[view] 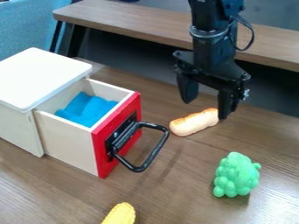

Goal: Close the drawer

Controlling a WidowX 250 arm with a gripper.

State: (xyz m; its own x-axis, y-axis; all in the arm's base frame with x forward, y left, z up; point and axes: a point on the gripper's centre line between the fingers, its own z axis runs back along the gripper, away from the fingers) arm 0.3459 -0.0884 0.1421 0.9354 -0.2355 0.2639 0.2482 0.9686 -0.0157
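Drawer (102,151) open, blue cloth (88,110) inside; bread (194,122), green toy (236,176), corn (121,214) outside.

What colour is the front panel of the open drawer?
Red; the front panel shows best in the camera view.

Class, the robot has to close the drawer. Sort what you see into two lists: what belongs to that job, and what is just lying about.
For the job:
open drawer
black handle on its red front
white-topped cabinet
gripper

Just lying about:
blue cloth inside the drawer
bread-like toy
green bunch-shaped toy
yellow toy
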